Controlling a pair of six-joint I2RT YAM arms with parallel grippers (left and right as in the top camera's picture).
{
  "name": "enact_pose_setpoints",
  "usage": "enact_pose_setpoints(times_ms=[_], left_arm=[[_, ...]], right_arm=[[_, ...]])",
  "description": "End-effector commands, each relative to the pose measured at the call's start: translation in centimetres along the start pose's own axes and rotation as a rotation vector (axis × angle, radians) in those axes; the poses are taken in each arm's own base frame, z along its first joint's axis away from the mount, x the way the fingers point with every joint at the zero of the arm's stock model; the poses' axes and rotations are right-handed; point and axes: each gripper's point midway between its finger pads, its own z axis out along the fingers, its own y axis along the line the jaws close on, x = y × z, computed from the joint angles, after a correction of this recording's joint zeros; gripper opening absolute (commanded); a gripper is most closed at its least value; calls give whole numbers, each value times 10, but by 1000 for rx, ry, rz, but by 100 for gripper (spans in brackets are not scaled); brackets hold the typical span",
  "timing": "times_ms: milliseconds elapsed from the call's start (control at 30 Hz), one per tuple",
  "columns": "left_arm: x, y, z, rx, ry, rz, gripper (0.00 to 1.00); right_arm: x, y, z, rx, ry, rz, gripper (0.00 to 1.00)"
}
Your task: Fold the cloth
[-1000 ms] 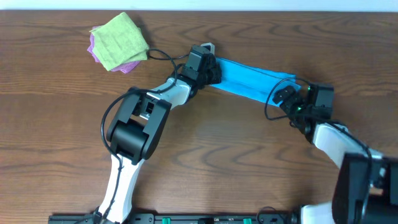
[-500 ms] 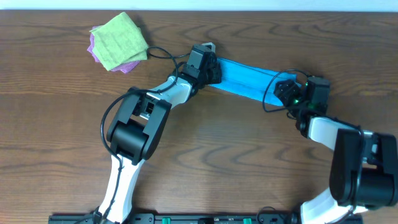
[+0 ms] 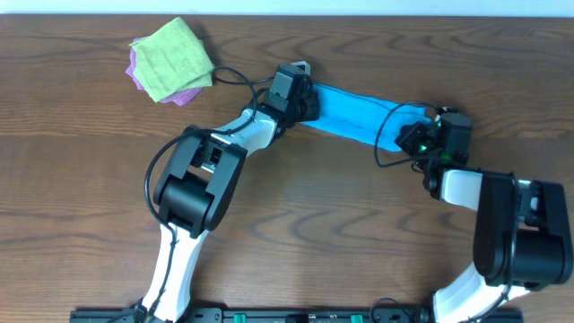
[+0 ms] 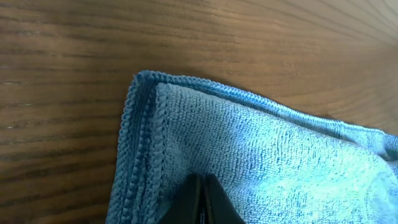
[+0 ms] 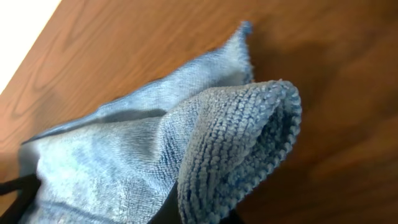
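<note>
The sky-blue cloth (image 3: 354, 115) lies as a long narrow band across the back middle of the table. At its left end, my left gripper (image 3: 302, 100) is shut on the cloth; in the left wrist view the dark fingertips (image 4: 202, 186) meet on the terry just inside the hemmed corner (image 4: 146, 93). My right gripper (image 3: 410, 137) is shut on the cloth's right end. In the right wrist view that end of the cloth (image 5: 245, 130) curls up in a doubled loop out of the jaws, which are mostly hidden beneath it. I see no white tag.
A folded yellow-green cloth (image 3: 172, 56) lies on a purple one (image 3: 185, 95) at the back left. The table's far edge (image 3: 377, 15) runs just behind the blue cloth. Black cables (image 3: 235, 81) loop off both wrists.
The right gripper has gone from open to shut on the cloth's right end, shifting slightly left. The left gripper and its end of the cloth have not moved.
</note>
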Motion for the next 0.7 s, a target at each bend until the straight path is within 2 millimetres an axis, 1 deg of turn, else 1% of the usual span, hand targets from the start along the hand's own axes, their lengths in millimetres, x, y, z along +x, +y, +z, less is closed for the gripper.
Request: enact_pose_setpoints(times_ms=[0,67,133,167,233,300,400,533,667], left_arm=[[16,18,4,-59,40,4,6],[16,17,4,-56,41,4,6],[16,17,4,-57,43,4,6],[17,18,4,-58,45,3,6],[20,19,3,-64,58,-1,6],[21,19,3,-61,63,-1,6],[19,17,3,-58,59,0,6],[11,11,-3,-48,41,17,6],[-2,4,-14,-37,14,43,6]], right_arm=[[-3,30,-12,-87,-7,-104,1],[-6,46,-17,-119,-22,-133,1],[-5,59,-21,-146,-29,-161,1],[-3,69,-23,-165,-29,-181,1],[2,91,-22,-205,-23,-216,1],[5,105,-21,-224,-24,-242,1],[3,121,-21,-240,-42,-277,1],[-1,131,-20,-240,-48,-289,1],[-4,143,-14,-257,-51,-300,1]])
